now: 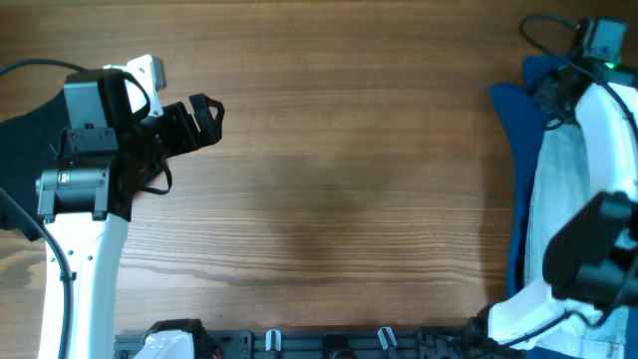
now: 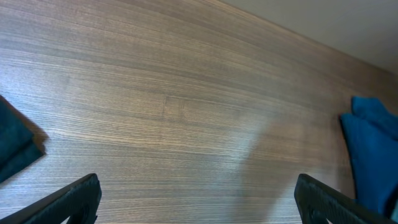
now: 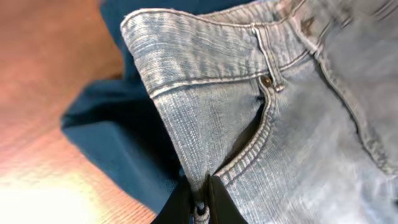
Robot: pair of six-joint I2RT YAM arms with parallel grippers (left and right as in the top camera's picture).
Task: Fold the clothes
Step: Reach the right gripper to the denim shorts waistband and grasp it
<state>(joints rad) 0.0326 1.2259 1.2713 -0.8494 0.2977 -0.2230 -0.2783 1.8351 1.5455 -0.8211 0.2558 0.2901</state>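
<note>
The pale blue denim jeans (image 3: 249, 106) fill the right wrist view, waistband and front pocket showing. They lie on the dark-blue garment (image 3: 118, 137) at the table's right edge (image 1: 513, 140); in the overhead view the jeans (image 1: 558, 189) show pale under the right arm. My right gripper (image 3: 199, 199) is shut on a fold of the jeans by the pocket. My left gripper (image 1: 204, 118) is open and empty above bare wood at the left. The black garment (image 1: 25, 130) lies at the far left, under the left arm; its corner shows in the left wrist view (image 2: 12, 146).
The wooden table (image 1: 339, 179) spreads between the two arms. The right arm (image 1: 598, 199) covers much of the clothes pile. A black rail with clips (image 1: 329, 344) runs along the near edge.
</note>
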